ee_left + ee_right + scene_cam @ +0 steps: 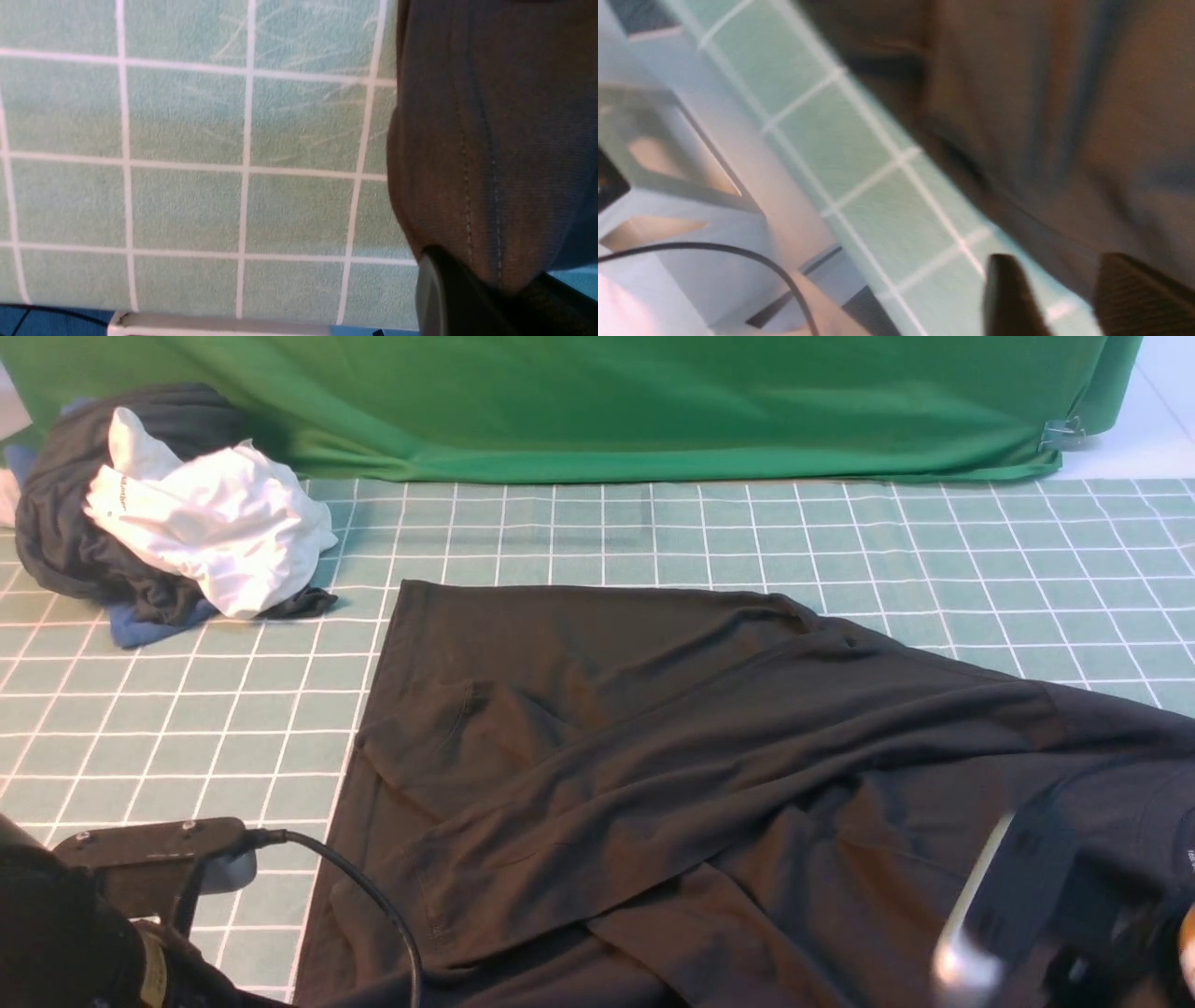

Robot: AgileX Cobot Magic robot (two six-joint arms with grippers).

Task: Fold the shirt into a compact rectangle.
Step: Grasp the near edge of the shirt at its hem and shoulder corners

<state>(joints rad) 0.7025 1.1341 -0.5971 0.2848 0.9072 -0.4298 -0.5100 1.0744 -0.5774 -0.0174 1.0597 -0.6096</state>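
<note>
Left gripper (509,287) pinches the shirt (653,728) hem at the near edge, likely anchoring a fold. Right gripper (1064,298): jaws parted, blurred, apparently holding nothing. Shirt lies rumpled across the mat (653,532); clothes heap (177,513) far left.

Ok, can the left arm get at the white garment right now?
Probably not as is: the left gripper is shut on the shirt edge and would have to let go first. Nothing lies on the mat between it and the white garment.
</note>
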